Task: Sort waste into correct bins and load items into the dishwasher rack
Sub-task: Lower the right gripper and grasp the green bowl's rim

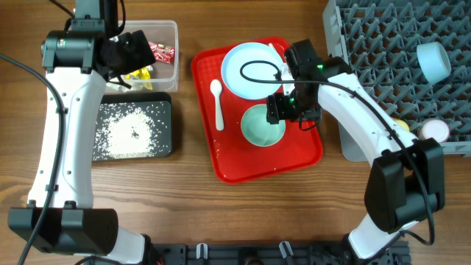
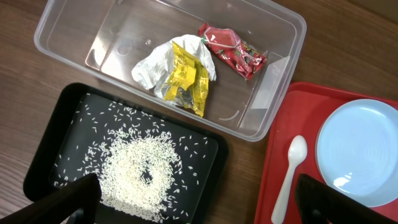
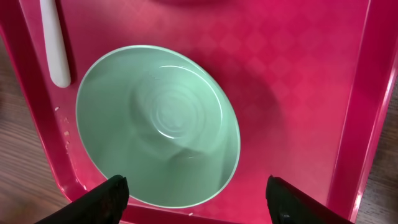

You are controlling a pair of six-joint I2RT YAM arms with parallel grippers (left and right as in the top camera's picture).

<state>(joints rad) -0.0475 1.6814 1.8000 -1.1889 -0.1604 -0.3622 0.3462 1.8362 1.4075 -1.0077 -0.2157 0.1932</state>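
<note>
Your right gripper (image 3: 198, 190) spread, empty, over green bowl (image 3: 158, 124) on red tray (image 1: 294, 158). Left gripper (image 2: 196, 199) wide, empty. Wrappers (image 2: 186, 78), napkin (image 2: 149, 68) in clear tub (image 2: 273, 74); rice (image 2: 134, 171) in black tub (image 2: 74, 106). Yet to rack: bowl, plate (image 1: 235, 81) at tray's 12 o'clock, spoon (image 1: 217, 99) at 9.

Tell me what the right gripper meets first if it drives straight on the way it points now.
The right gripper, jaws open, points down at the pale green bowl on the red tray. Straight on, it would probably meet the bowl's rim or inner wall first; its height above is unclear.
</note>
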